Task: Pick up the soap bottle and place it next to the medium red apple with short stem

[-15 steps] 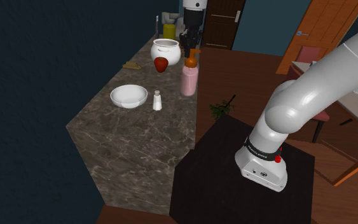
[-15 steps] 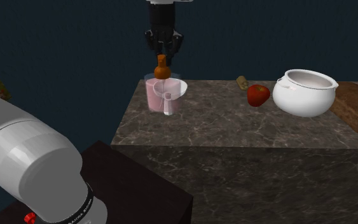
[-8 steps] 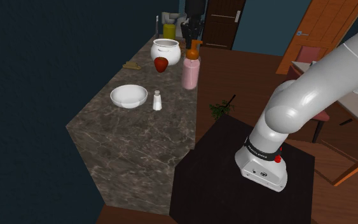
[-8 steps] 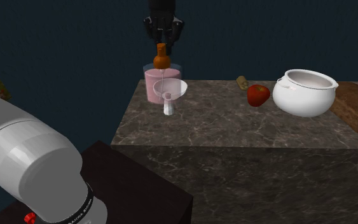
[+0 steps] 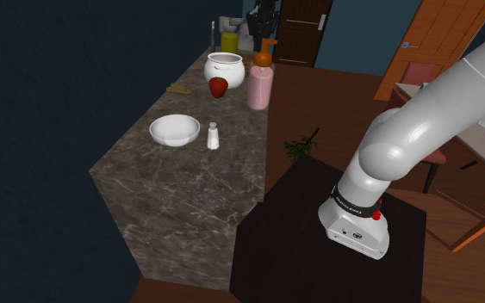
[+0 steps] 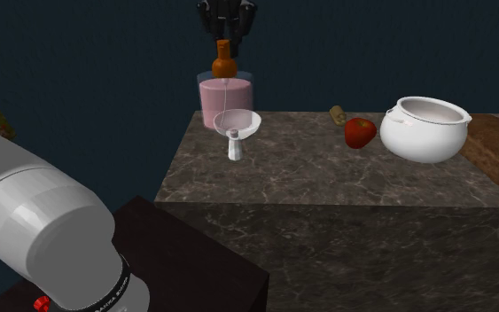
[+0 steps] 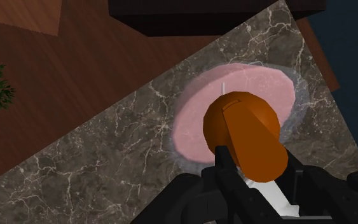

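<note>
The soap bottle (image 5: pixel 260 87) is clear with pink liquid and an orange pump top (image 5: pixel 264 57). It hangs upright above the marble counter's (image 5: pixel 180 198) edge nearest the wooden floor. My black gripper (image 5: pixel 264 41) is shut on the pump from above. In the second exterior view the gripper (image 6: pixel 228 35) clasps the pump above the bottle (image 6: pixel 227 97). In the wrist view the fingers (image 7: pixel 226 167) clamp the orange pump (image 7: pixel 247 133) over the pink bottle body (image 7: pixel 203 121). The red apple (image 5: pixel 219 86) (image 6: pixel 359 132) lies on the counter a short way from the bottle, beside a white pot (image 5: pixel 224 69).
A white bowl (image 5: pixel 175 130) and a small white shaker (image 5: pixel 214 135) (image 6: pixel 235 146) stand mid-counter. The white pot (image 6: pixel 424 127) and a brown loaf of bread sit past the apple. A yellow container (image 5: pixel 229 40) stands at the far end. A small plant (image 5: pixel 299 147) lies on the floor.
The gripper has risen with the soap bottle, lifting it off the counter. The fingers stayed shut on the pump. Nothing else moved.
</note>
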